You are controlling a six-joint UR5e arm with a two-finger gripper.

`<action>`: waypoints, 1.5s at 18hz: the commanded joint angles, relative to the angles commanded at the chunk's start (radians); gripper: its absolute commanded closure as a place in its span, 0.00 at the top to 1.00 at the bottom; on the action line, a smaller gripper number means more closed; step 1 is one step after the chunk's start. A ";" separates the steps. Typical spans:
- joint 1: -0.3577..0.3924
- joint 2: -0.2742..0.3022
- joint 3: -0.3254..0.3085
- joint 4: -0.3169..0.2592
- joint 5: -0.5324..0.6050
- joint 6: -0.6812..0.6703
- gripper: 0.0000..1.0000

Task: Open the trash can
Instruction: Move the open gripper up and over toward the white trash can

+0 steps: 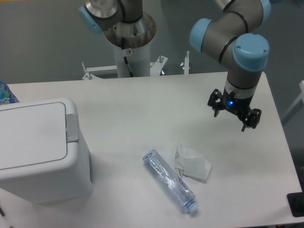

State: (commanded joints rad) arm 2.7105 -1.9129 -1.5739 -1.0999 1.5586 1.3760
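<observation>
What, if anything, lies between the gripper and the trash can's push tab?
Nothing visible blocks the way. The gripper hangs above bare table at the right; the trash can sits at the left, lid shut. The plastic bottle and crumpled wrapper lie nearer the camera, below that line.

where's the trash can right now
The trash can sits at the table's left edge in the camera view, lid closed, left of the plastic bottle.

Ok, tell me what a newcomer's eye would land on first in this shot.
The big white trash can at the left edge of the table, with its lid flat and shut, dominates. Next comes the arm's gripper hanging over the right side of the table, fingers empty. Between them, near the front edge, a crushed clear bottle lies on its side next to a crumpled white wrapper.
</observation>
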 joint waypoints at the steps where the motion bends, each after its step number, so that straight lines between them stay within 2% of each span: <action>1: 0.000 0.000 0.000 0.002 -0.003 0.000 1.00; 7: -0.014 -0.006 0.000 0.014 -0.037 -0.015 1.00; 12: -0.057 0.000 0.000 0.014 -0.074 -0.129 1.00; 14: -0.075 0.003 0.000 0.014 -0.112 -0.225 1.00; 20: -0.144 0.072 -0.015 0.015 -0.179 -0.474 1.00; 23: -0.179 0.113 -0.034 0.014 -0.202 -0.506 1.00; 25: -0.184 0.149 -0.075 0.015 -0.294 -0.528 1.00; 27: -0.187 0.179 -0.089 0.015 -0.368 -0.602 1.00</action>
State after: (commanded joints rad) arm 2.5234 -1.7335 -1.6628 -1.0845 1.1907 0.7735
